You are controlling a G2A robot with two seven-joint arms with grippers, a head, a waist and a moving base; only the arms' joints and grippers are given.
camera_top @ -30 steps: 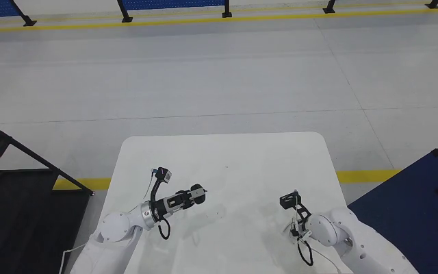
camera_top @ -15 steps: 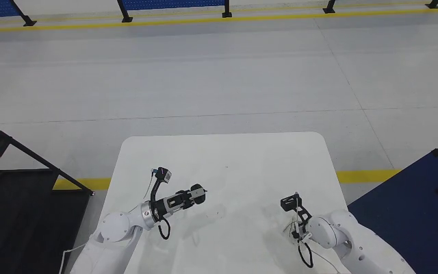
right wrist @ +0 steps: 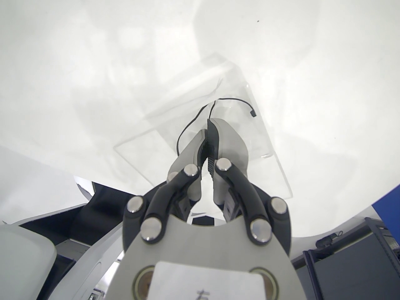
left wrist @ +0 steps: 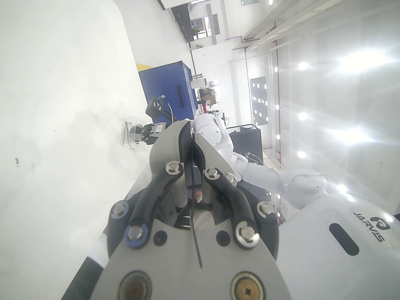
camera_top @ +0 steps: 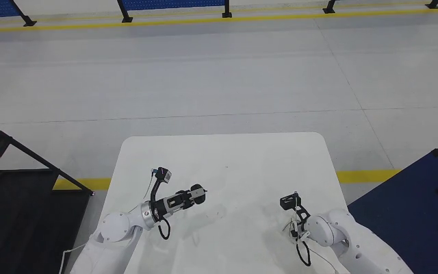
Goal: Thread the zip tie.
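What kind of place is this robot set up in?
Probably an industrial hall or robotics lab: a grey floor with yellow lane lines, black barrier posts at its far side, and rows of bright overhead lights.

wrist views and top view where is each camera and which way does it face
Top view: above the arms, facing down on the white table; both arms show.
Left wrist view: left wrist, facing across the table past the left gripper, shut on a black strip, toward the right gripper.
Right wrist view: right wrist, facing down past its own gripper, shut on the zip tie, onto a clear stand.
Shared: right gripper and stand, in both wrist views.
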